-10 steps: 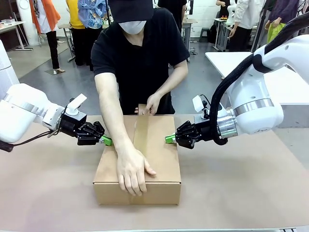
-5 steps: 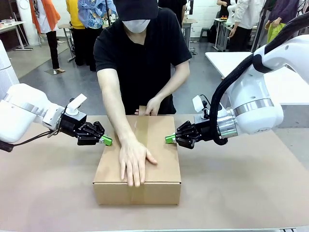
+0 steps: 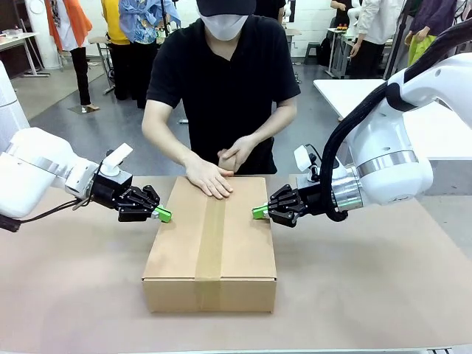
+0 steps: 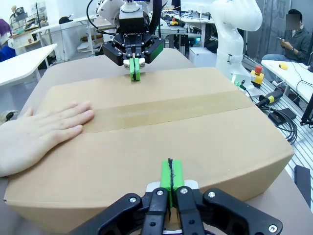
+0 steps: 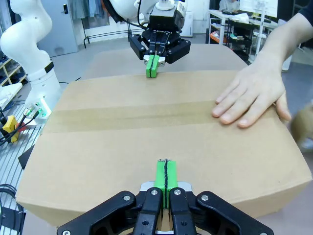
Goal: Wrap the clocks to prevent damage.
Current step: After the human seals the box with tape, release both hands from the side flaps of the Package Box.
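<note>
A: Cardboard box (image 3: 210,240) sitting mid-bench (image 3: 383,287), flaps down, tape strip (image 3: 210,236) laid along the top seam and over the near face. No clocks to be seen; presumably inside.

B: Left gripper (image 3: 163,214) resting on the lid by its left edge, pads together, clamped on nothing. Right gripper (image 3: 259,212) the same by the right edge, shut and empty. Looks like bracing, nothing more.

A: One of the person's hands (image 3: 209,179) flat on the far end of the lid, the other hand (image 3: 236,153) just behind that edge, apparently on the tape end.

B: Risks from here?

A: Uneven push from either side, and the box skews or slides on the bench, wrinkling the tape. Too hard a push, and the thin lid dents inward toward whatever sits inside.

B: Also a hand close between two tips: any sideways drift a pinch hazard. And tape left unpressed at the far end, likely to lift.
</note>
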Action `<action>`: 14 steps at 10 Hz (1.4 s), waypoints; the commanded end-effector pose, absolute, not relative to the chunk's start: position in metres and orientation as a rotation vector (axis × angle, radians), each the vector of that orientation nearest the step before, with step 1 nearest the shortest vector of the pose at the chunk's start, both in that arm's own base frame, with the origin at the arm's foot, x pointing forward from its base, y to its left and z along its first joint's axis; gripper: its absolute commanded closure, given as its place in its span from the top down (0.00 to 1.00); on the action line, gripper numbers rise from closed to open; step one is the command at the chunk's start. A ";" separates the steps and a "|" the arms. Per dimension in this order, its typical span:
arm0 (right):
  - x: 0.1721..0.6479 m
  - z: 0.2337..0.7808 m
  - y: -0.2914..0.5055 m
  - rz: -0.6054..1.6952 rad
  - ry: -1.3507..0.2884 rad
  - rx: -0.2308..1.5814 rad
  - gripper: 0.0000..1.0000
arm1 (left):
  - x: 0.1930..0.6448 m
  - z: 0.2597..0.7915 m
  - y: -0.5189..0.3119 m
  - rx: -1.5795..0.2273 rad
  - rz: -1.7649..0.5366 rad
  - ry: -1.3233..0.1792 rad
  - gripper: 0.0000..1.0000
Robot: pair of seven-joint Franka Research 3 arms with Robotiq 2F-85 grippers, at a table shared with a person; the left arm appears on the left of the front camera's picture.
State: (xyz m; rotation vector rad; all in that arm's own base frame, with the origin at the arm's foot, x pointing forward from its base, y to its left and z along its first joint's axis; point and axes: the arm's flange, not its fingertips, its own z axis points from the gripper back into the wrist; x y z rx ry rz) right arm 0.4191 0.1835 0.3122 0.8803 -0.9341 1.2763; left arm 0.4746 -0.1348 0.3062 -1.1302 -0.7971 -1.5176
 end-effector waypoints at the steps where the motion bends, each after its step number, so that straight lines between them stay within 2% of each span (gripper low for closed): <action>1: 0.419 0.309 0.185 1.274 -0.928 0.879 0.01 | 0.475 0.304 -0.135 -1.124 -1.519 -0.793 0.00; 14: 0.419 0.309 0.185 1.274 -0.928 0.879 0.01 | 0.475 0.304 -0.135 -1.124 -1.519 -0.793 0.00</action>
